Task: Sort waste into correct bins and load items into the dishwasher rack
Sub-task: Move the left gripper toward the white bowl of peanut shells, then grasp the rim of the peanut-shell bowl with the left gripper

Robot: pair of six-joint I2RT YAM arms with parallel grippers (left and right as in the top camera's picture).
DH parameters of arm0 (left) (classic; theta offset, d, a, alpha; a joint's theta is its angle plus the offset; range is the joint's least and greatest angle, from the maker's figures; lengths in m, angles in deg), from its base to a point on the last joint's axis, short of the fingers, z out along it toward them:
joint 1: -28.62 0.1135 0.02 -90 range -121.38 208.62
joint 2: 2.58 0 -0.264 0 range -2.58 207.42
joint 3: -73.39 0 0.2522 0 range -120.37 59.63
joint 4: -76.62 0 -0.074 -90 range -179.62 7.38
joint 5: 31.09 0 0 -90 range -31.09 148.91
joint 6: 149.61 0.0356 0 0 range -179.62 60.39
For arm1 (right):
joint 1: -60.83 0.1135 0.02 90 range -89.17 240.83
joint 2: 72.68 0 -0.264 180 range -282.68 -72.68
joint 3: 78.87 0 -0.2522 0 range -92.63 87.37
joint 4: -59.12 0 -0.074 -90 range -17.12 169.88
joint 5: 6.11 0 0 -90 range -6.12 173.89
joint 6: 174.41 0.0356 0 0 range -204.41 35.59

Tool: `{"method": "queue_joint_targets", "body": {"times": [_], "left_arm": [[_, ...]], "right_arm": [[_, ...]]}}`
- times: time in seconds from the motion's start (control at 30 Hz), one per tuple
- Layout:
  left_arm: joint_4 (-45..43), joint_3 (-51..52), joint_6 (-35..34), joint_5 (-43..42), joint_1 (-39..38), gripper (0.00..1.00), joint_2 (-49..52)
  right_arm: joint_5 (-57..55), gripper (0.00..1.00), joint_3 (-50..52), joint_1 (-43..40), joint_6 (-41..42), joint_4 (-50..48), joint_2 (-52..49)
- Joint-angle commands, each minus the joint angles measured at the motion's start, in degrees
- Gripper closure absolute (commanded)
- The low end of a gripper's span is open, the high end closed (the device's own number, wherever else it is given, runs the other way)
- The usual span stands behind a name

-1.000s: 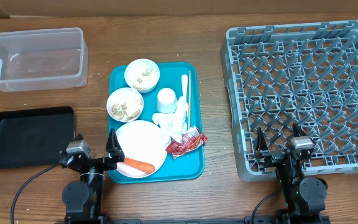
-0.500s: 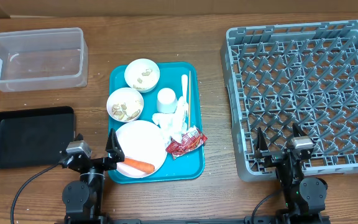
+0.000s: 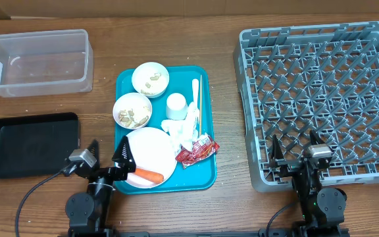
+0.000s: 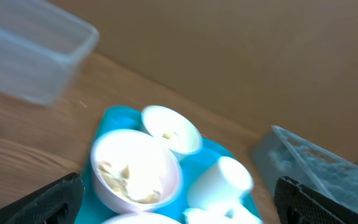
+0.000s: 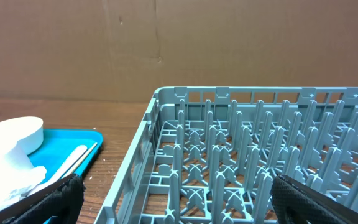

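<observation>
Swung slightly rightward since the earlier frame, the left gripper (image 3: 108,150) gapes wide and empty, one finger over the round white plate (image 3: 151,148) holding a smooth orange carrot (image 3: 147,176). The right gripper (image 3: 295,146), equally wide and empty, overlaps the grey grid dishwasher rack's (image 3: 321,79) near edge.
</observation>
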Motion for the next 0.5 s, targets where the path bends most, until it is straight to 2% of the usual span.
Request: {"method": "queue_joint_targets", "body": {"times": [0.0, 0.1, 0.2, 0.27, 0.33, 0.37, 0.43, 0.47], "left_arm": [[-3.26, 0.17, -8.68, -9.49, 0.24, 0.00, -0.50], [-5.14, -3.21, -8.22, -10.62, 0.24, 0.00, -0.44], [2.56, -11.23, -3.67, -7.61, 0.24, 0.00, 1.62], [10.69, -18.78, 0.00, -4.04, 0.24, 0.00, 5.92], [18.18, -25.81, 1.66, -0.59, 0.24, 0.00, 11.78], [24.02, -32.30, 4.00, 0.52, 0.24, 0.00, 18.53], [29.83, -39.30, 6.27, 0.00, 0.24, 0.00, 26.32], [36.09, -46.56, 8.35, -1.92, 0.24, 0.00, 34.10]], "right_arm": [[0.33, 0.00, 0.59, -0.04, -0.04, -0.31, 0.46], [0.35, 0.00, 0.59, -0.04, -0.04, -0.31, 0.46], [0.33, 0.00, 0.59, -0.04, -0.04, -0.31, 0.46], [0.33, 0.00, 0.59, -0.04, -0.04, -0.31, 0.46], [0.35, 0.00, 0.59, -0.04, -0.04, -0.31, 0.46], [0.35, 0.00, 0.59, -0.04, -0.04, -0.31, 0.46], [0.35, 0.00, 0.59, -0.04, -0.04, -0.31, 0.46], [0.33, 0.00, 0.59, -0.04, -0.04, -0.31, 0.46]]}}
